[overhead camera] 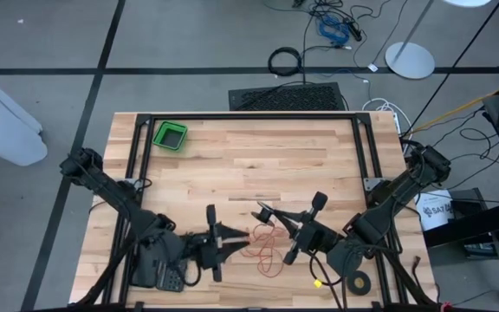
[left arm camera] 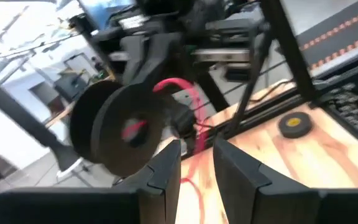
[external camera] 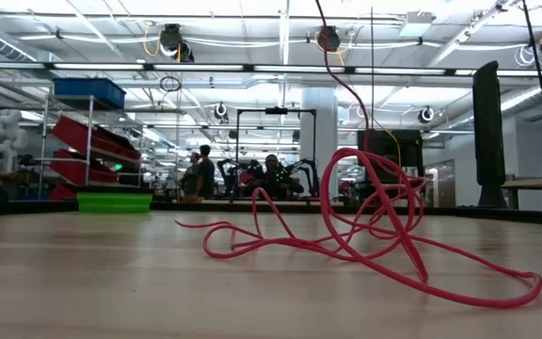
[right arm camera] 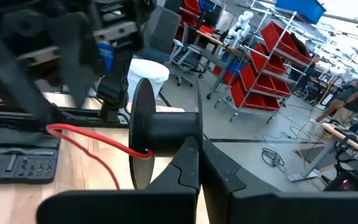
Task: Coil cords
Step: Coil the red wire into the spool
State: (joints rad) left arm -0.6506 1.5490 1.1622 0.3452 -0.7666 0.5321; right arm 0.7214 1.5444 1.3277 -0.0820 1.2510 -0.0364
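1. Two arms sit close together at the near edge of my table, and the cord (overhead camera: 267,243) lies between and under them: thin, red, sprawled in loose loops on the wood, with one strand rising steeply toward the grippers in the low view.
2. My right gripper (right arm camera: 194,163) is clamped fully shut on a black spool (right arm camera: 160,134), held by the rim of one flange with the barrel lying sideways. One end of the cord feeds onto it at the other flange.
3. My left gripper (left arm camera: 197,163) faces that spool, just beside it, fingers parted about a quarter of the way with a gap between them. The cord runs down past that gap, but I cannot tell whether the fingers touch it.
4. What the next move turns on, as I judge it: the slack lies below and toward the left gripper, which is nearer to it, so that arm must guide it onto the spool.
5. The spool's flange hides how many turns are wound.
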